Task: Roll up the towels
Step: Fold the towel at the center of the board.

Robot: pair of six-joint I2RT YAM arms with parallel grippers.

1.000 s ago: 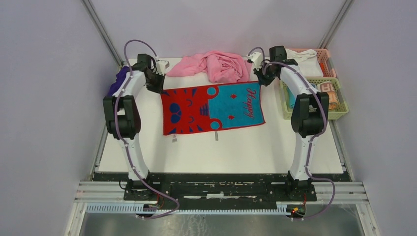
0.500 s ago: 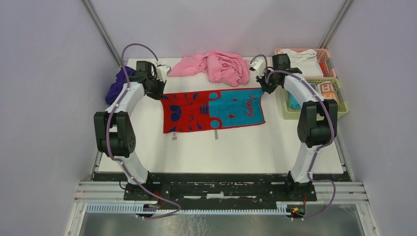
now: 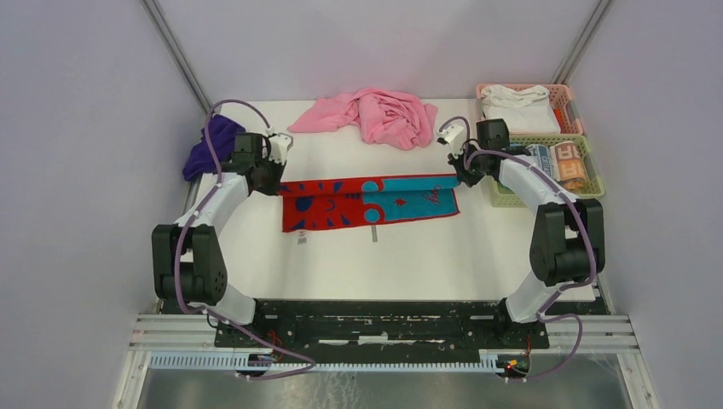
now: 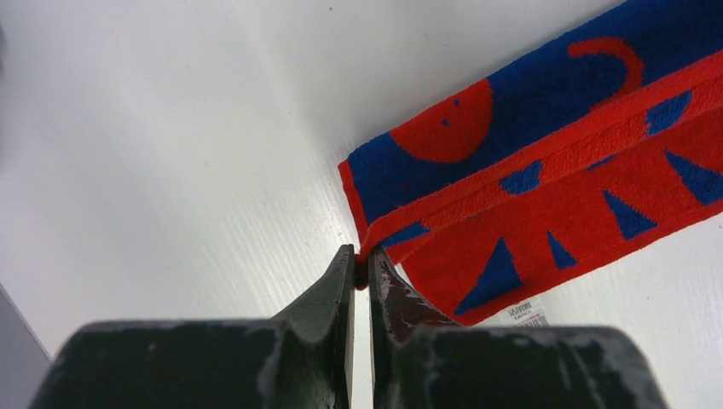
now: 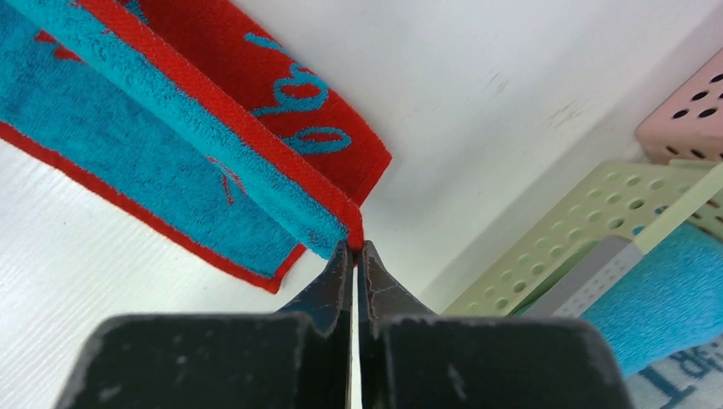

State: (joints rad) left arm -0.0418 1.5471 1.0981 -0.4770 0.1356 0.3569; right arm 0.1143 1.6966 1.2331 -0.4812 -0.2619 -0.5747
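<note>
- Red-and-teal terry towel (image 3: 367, 203): on the white bench (image 3: 426, 256), just on the near side of the pink cloth (image 3: 375, 115) and a little apart from it. It lies crosswise, with the red half and its blue pattern to the left and the teal half to the right. Its far edge is lifted and doubled over the lower layer, so you see it as a narrow band. A white tag (image 3: 301, 241) sticks out from the near edge on the red side.
- Left hand (image 3: 278, 181): near and to the left of the pink cloth. It is closed tight on the red towel's far-left corner. In your left wrist view the fingertips (image 4: 341, 273) pinch the red hem, and the towel runs away to the right.
- Right hand (image 3: 461, 177): near and to the right of the pink cloth. It is clamped on the towel's far-right corner. The right wrist view shows the red border caught between the two tips, with the teal layer hanging above the red underside and its teal lettering.
- Purple towel (image 3: 209, 145): bunched at the bench's edge, well to the left of the pink cloth and untouched by either hand.
- Pink cloth: a loose heap at the far side of the bench.
- Pink basket (image 3: 564, 98): to the right of the pink cloth, holding a white cloth (image 3: 516, 109).
- Green basket (image 3: 546, 201): to the right of the pink cloth and nearer to you than the pink basket, holding rolled towels (image 3: 567, 164).
</note>
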